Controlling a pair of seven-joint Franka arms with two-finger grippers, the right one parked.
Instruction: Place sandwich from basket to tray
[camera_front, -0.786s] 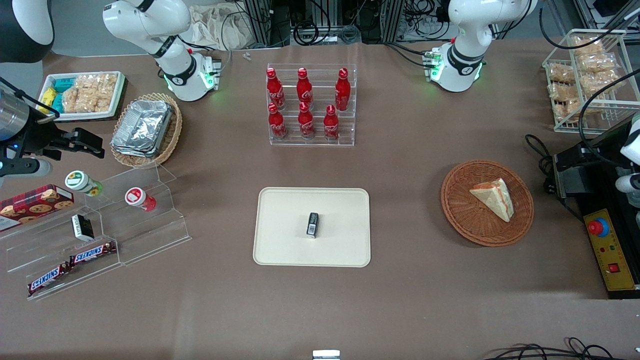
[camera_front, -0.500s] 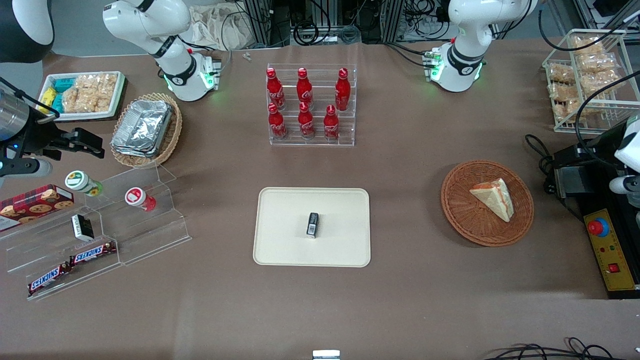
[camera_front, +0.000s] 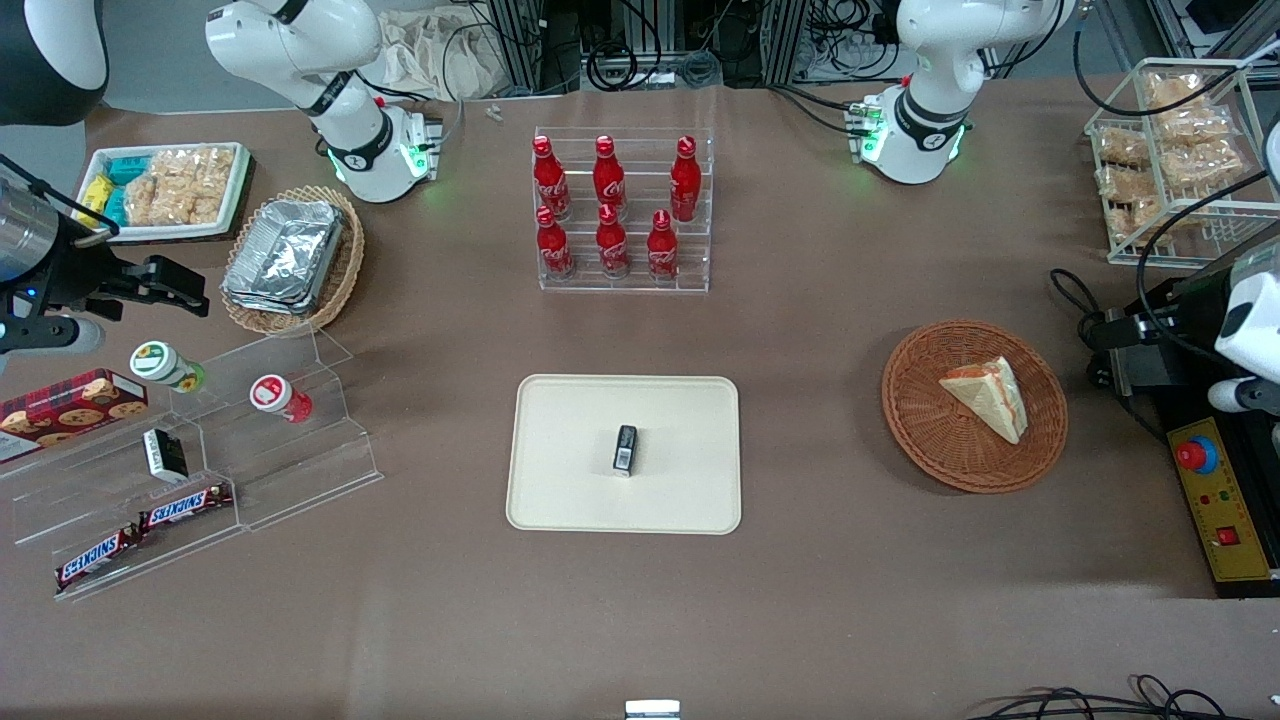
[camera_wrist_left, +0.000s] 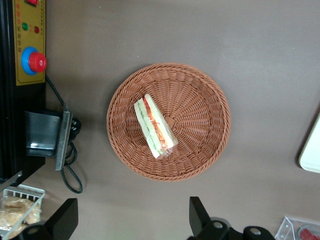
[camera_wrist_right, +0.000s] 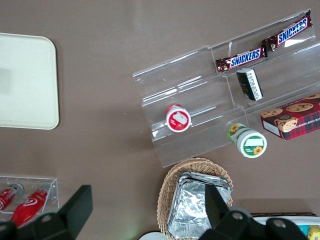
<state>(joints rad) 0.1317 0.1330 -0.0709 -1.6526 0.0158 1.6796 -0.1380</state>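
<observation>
The sandwich (camera_front: 990, 397) is a clear-wrapped wedge lying in the round reddish-brown basket (camera_front: 925, 425) toward the working arm's end of the table. From the wrist it shows as a pale sandwich (camera_wrist_left: 155, 126) with its red and green filling edge up, near the middle of the basket (camera_wrist_left: 202, 107). My gripper (camera_front: 1150, 328) hangs high beside the basket, not touching it. In the wrist view the gripper (camera_wrist_left: 132, 220) stands open with bare table between its dark fingers (camera_wrist_left: 199, 215). The cream tray (camera_front: 560, 420) lies mid-table, and a corner of the tray (camera_wrist_left: 312, 150) shows from the wrist.
A small black box (camera_front: 625, 448) sits on the tray. A control box with a red button (camera_front: 1197, 455) and cables lies beside the basket. A rack of red bottles (camera_front: 620, 210) stands farther from the camera than the tray. A wire rack of bagged snacks (camera_front: 1170, 150) stands near the working arm.
The working arm has come in a little from the table's edge toward the basket. The sandwich, basket and tray have not moved.
</observation>
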